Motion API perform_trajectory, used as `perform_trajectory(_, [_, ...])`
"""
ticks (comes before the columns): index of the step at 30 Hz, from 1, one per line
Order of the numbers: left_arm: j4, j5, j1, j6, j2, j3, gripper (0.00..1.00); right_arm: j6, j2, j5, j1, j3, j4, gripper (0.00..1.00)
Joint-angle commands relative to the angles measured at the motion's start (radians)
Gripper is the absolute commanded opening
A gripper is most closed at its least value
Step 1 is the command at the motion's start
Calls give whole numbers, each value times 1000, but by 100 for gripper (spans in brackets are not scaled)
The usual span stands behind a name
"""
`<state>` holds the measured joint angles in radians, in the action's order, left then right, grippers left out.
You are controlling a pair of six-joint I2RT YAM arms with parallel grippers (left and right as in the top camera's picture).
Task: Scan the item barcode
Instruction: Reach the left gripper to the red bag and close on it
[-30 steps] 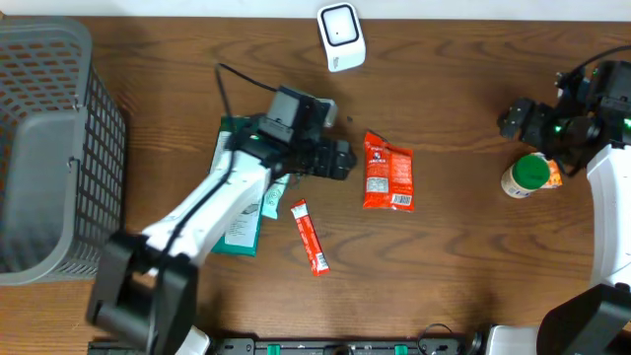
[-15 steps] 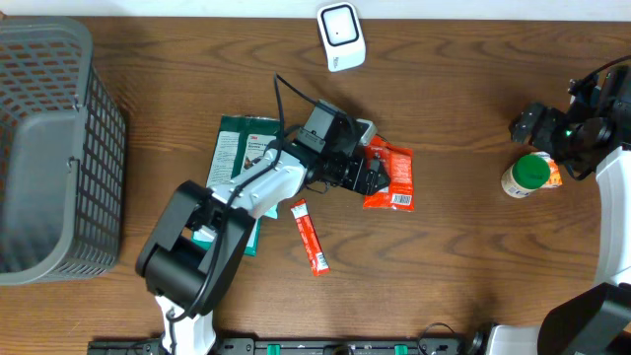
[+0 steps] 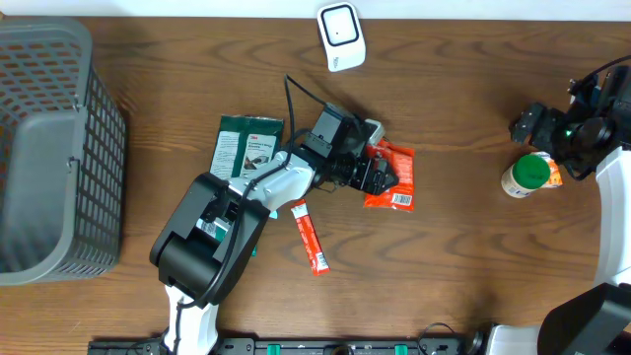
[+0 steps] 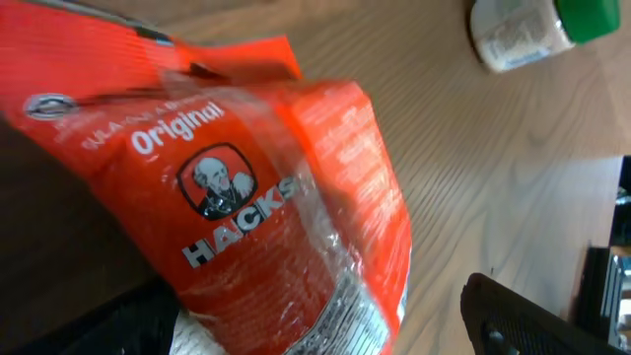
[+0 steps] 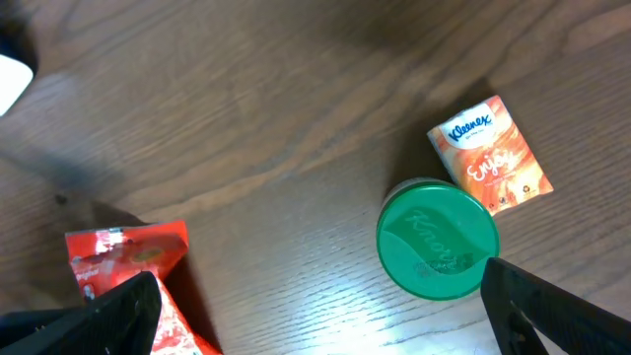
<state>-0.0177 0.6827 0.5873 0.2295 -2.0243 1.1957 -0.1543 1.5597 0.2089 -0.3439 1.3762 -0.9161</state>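
At the far left I see a grey mesh basket [image 3: 49,148] standing on the wooden table [image 3: 463,256]. To the right of it a dark green flat packet [image 3: 240,148] lies on the table, and the left arm reaches across its lower part. Below the arm there is a thin red stick sachet [image 3: 311,237], lying apart from the other things.

The left gripper [image 3: 380,180] is down over the red Hacks bag [image 3: 399,182], near the middle of the table. In the left wrist view the bag fills a large part of the picture, with the word "Original" on it. One dark finger [image 4: 537,316] is at the right side and is clearly apart from the bag, so the jaws are spread wide and do not pinch it. The bag lies flat on the table, and a white label shows at its lower edge; I can see a barcode there.

The white scanner [image 3: 340,37] is at the top edge, well apart from the bag.

At the right stands a bottle with a green cap [image 5: 437,237], and an orange Kleenex pack [image 5: 490,153] lies just beside it. The right gripper [image 5: 317,281] hangs above this place with its jaws wide and nothing between them.
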Motion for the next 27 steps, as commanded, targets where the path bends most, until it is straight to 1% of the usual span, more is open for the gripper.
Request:
perform_trajectory(1, [-14,5,3,38,-15,11,91,6,-15,-2,-2,17,-1,99])
perform_trajectory(6, [-26,5,3,47,-35,11,91,6,-15,-2,-2,17,-1,99])
perform_trajectory(14, [-85,5,16,133,-101,11,91,6,-15,-2,-2,17,-1,99])
perform_trajectory(16, [-90,5,16,149,-106,11,83,6,-15,-2,-2,17,-1,99])
perform_trajectory(19, [-90,6,16,154,-106,11,65,6,-15,-2,-2,17,-1,99])
perform_trajectory(20, [-90,6,16,169,-106,11,61,6,-15,-2,-2,17,-1,99])
perform_trajectory(23, [-90,6,19,216,-106,11,56,6,-15,-2,-2,17,-1,99])
perform_trajectory(27, [-89,6,31,221,-106,11,53,6,-15,-2,-2,17,-1,99])
